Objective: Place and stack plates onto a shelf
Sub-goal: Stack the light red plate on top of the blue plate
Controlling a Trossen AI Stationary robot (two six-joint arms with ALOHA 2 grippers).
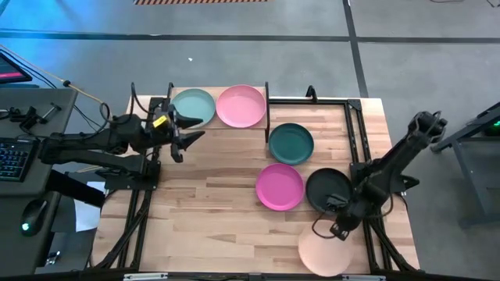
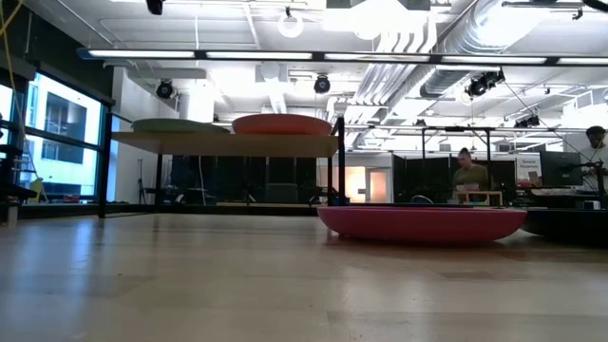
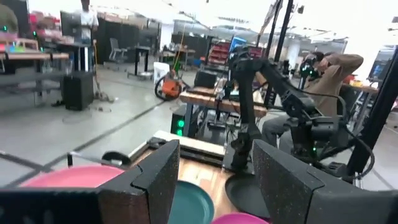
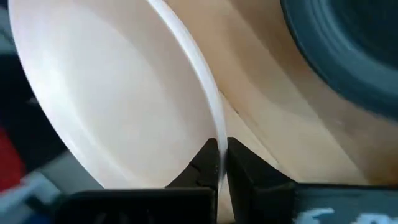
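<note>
The table (image 1: 219, 211) is carrying the shelf (image 1: 269, 101) at about 11 o'clock, where 2 plates are already sitting side by side: the pale teal plate (image 1: 194, 106) and the light pink plate (image 1: 241, 105). By my reckoning, 4 are still waiting: the dark teal plate (image 1: 291, 144) near centre, the magenta plate (image 1: 280, 186) and black plate (image 1: 326, 188) toward 4 o'clock, and the peach plate (image 1: 324, 251) overhanging the edge at 5 o'clock. The right claw (image 4: 220, 163) is pinching the peach plate's rim, clenched on it. The left claw (image 1: 185, 133) is hovering released beside the shelf, grasping nothing.
</note>
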